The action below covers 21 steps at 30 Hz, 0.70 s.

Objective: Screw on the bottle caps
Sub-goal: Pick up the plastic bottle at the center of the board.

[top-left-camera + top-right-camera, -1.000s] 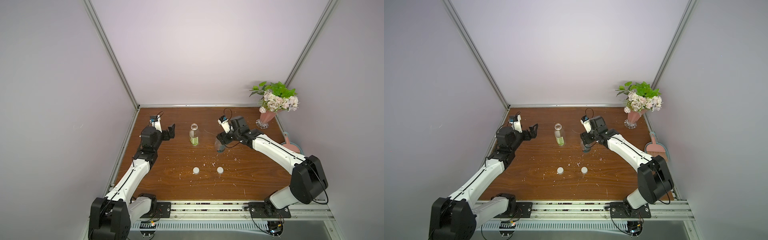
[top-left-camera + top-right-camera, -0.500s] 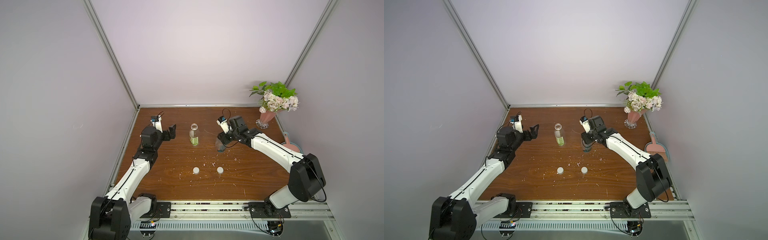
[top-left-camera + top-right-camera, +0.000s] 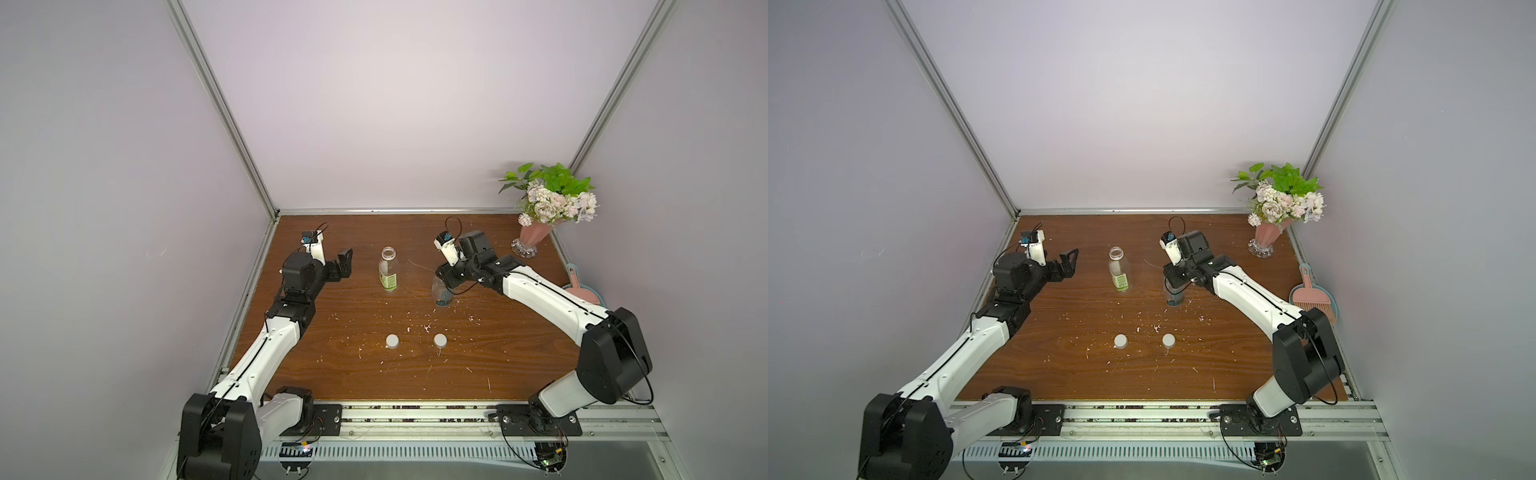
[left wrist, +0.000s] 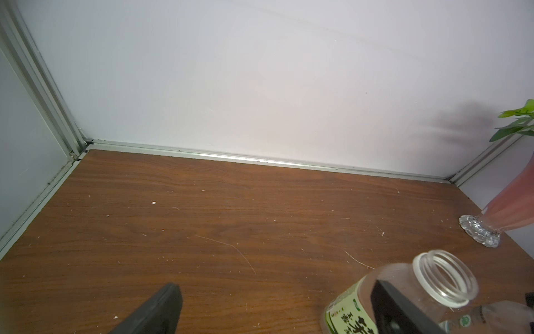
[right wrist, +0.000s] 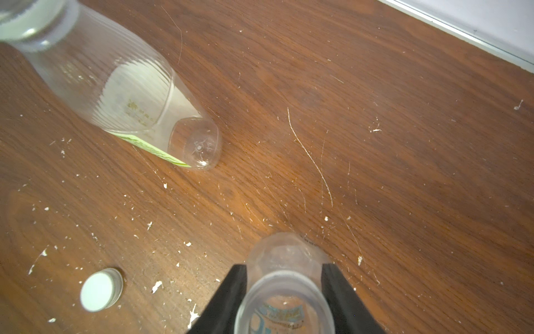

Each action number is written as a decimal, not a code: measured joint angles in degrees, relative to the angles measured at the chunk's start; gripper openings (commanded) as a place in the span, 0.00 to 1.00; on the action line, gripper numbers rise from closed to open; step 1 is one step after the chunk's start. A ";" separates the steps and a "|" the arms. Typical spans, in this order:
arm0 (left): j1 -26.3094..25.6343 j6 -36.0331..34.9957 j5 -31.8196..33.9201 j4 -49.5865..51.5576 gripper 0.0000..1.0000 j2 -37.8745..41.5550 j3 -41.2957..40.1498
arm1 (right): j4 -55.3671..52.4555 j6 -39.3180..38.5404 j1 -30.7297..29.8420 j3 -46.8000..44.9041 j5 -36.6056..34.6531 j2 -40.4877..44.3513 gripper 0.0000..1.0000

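Right pincer [image 5: 284, 269] tighter around clear uncapped bottle [image 5: 283, 251]

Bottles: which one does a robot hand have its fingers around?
The nearly bare, bluish-labelled bottle, its neck between the fingers of the right hand; the green-labelled bottle stands free.

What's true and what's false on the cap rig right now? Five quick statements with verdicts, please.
1. Both bottle caps lie loose on the table. True.
2. The left gripper grips the green-label bottle. False: it is open, apart from it, holding nothing.
3. The right gripper has its jaws closed on the bluish-label bottle at the neck. True.
4. The green-label bottle lies on its side. False: it stands upright, uncapped.
5. The flower vase stands between the bottles. False: it is in the far corner, on the right arm's side.
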State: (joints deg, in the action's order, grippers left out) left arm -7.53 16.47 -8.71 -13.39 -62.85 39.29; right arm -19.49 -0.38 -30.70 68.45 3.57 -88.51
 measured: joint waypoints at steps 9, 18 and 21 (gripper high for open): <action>0.00 1.46 -22.82 -3.23 0.99 2.49 5.16 | 3.93 1.86 8.24 -0.13 14.27 11.98 0.00; -1.11 1.66 -44.17 -3.30 0.99 0.26 11.61 | 4.68 -2.58 11.58 -1.03 31.47 18.82 0.00; -4.55 -1.42 -46.95 0.13 0.99 -1.44 13.11 | 5.29 -3.52 11.58 -0.98 36.50 19.96 0.00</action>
State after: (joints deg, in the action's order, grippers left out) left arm -12.08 15.05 -55.66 -13.26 -64.29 52.40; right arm -14.20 -3.90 -19.11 67.46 40.07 -68.55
